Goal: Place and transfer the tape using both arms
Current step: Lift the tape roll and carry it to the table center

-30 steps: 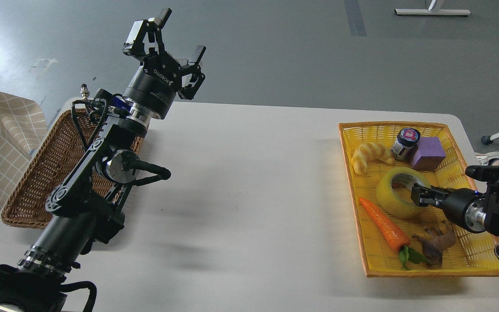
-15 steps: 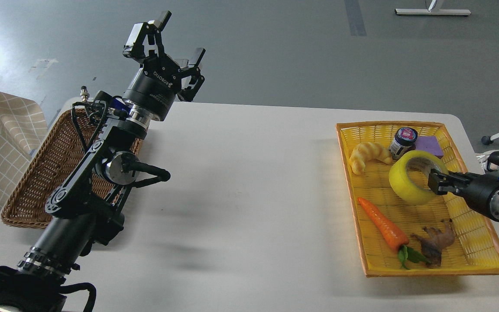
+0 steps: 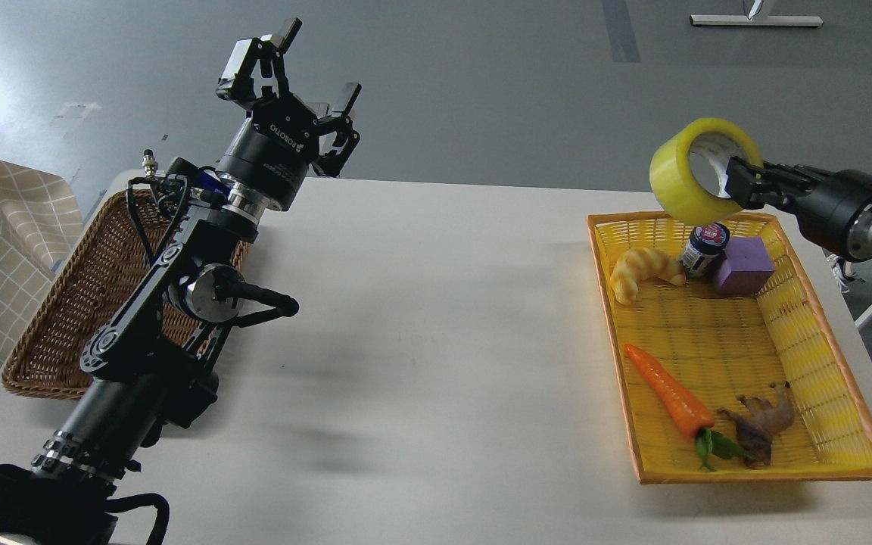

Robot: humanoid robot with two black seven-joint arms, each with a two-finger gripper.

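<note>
The yellow tape roll [image 3: 674,180] hangs in the air above the far edge of the yellow basket [image 3: 837,356]. My right gripper [image 3: 740,183] is shut on the roll's right wall, one finger inside the core. My left gripper [image 3: 296,72] is open and empty, raised high over the table's far left, above the brown wicker basket [image 3: 80,303].
The yellow basket holds a croissant toy [image 3: 640,272], a small dark jar [image 3: 705,248], a purple block [image 3: 743,265], a carrot [image 3: 669,393] and a brown figure [image 3: 761,424]. The white table [image 3: 436,341] lies between the two baskets.
My right gripper has lifted the tape out of the yellow basket, up and toward the far side. The left arm has barely moved.
</note>
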